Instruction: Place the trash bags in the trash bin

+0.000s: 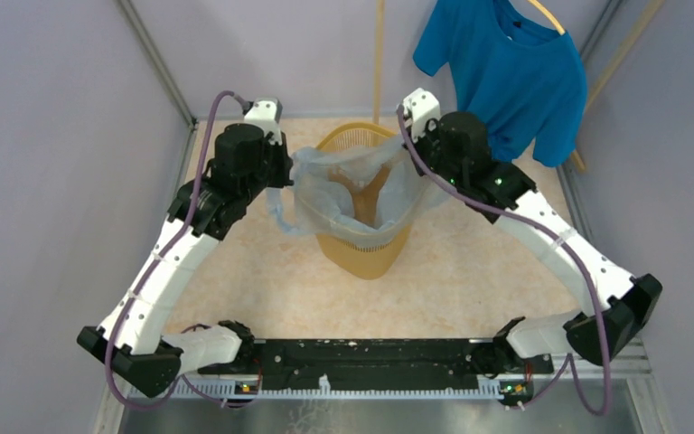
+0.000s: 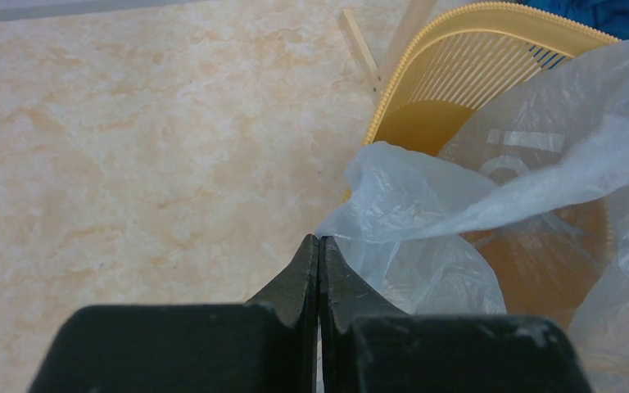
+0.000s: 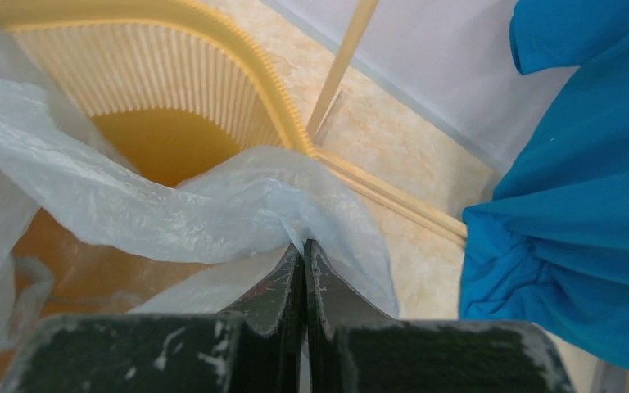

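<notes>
The yellow-orange trash bin stands upright mid-table. A pale blue translucent trash bag is stretched across its mouth and hangs partly inside and over the near rim. My left gripper is shut on the bag's left edge, beside the bin's left rim. My right gripper is shut on the bag's right edge at the bin's right rim. The left wrist view shows the bag pinched at the left gripper, with the bin beyond. The right wrist view shows the bag pinched at the right gripper over the bin rim.
A bright blue T-shirt hangs on a wooden hanger at the back right, close behind my right arm; it also shows in the right wrist view. A wooden pole stands behind the bin. Grey walls enclose the marbled table.
</notes>
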You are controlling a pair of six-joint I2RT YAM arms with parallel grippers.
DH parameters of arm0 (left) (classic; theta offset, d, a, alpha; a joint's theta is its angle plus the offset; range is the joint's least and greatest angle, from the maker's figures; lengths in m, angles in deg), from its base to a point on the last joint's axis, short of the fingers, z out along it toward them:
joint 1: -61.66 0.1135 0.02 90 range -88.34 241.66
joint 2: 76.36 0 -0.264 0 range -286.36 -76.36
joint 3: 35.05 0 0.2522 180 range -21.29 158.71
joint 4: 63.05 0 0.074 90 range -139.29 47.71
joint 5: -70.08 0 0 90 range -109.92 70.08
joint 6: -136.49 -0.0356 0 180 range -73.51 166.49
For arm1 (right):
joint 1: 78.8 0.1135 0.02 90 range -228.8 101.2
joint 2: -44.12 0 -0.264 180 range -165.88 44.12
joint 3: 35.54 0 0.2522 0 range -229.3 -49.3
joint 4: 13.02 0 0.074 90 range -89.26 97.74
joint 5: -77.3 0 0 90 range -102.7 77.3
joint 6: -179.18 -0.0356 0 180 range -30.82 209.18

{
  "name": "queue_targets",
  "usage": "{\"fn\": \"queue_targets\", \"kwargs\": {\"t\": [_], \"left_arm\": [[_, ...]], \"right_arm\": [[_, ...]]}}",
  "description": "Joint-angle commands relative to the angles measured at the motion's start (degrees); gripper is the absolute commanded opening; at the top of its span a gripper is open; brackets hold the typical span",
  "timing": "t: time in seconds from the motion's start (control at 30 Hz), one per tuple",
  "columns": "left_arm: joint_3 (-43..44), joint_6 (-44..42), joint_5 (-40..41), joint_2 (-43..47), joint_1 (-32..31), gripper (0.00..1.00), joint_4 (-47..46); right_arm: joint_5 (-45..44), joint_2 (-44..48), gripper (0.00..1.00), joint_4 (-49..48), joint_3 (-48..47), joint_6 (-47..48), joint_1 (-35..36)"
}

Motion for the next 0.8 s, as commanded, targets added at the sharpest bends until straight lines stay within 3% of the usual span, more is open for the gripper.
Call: {"fn": "queue_targets", "kwargs": {"t": [0.0, 0.17, 0.37, 0.6, 0.77], "left_arm": [[3.2, -0.4, 1.3, -2.4, 0.7, 0.01, -1.5], [3.2, 0.2, -0.7, -4.3, 2.8, 0.0, -2.8], [1.1, 1.0, -4.7, -5.2, 6.2, 0.0, -5.2], [-2.3, 1.1, -10.7, -6.4, 10.0, 0.0, -7.9], [-3.4, 1.3, -16.9, -6.8, 11.9, 0.04, -10.8]], "right_arm": [[9.7, -4.0, 0.0, 3.2, -8.7, -9.3, -6.1], [18.7, -10.7, 0.0, 8.3, -17.4, -15.9, -11.3], [25.6, -15.8, 0.0, 7.2, -21.7, -19.6, -14.5], [28.9, -20.8, 0.0, 5.0, -26.4, -21.0, -14.6], [26.2, -23.9, 0.01, 3.7, -28.1, -23.3, -14.9]]}}
